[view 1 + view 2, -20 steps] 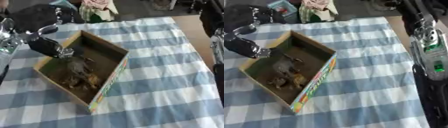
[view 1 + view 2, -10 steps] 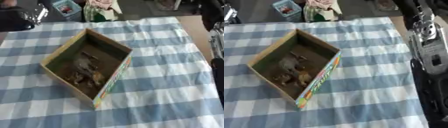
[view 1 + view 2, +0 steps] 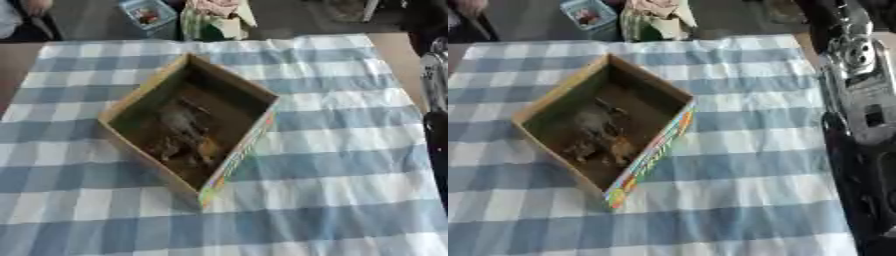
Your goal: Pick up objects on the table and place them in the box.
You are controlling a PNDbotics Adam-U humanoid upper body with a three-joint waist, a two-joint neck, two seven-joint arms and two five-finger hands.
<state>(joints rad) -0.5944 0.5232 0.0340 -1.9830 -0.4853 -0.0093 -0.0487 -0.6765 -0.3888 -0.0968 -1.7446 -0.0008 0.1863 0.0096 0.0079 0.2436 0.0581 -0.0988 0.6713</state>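
An open cardboard box (image 3: 188,125) holding small brownish objects (image 3: 184,135) sits on a blue-checked desk (image 3: 332,165). The left hand doesn't show, only the right arm (image 3: 859,100) and part of the right hand; any next placement should be centred over the box.

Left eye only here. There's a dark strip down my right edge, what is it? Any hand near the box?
Observer: That is the right arm. The right eye view shows a silver segment of it with a round joint, beside the table's far right corner.
Operator: How far down does it run?
Observer: A black part runs on to the bottom edge and hides the right edge of the cloth. It is well apart from the box.
Operator: And the hands?
Observer: The right eye view shows part of the right hand on that arm, but not the left hand.
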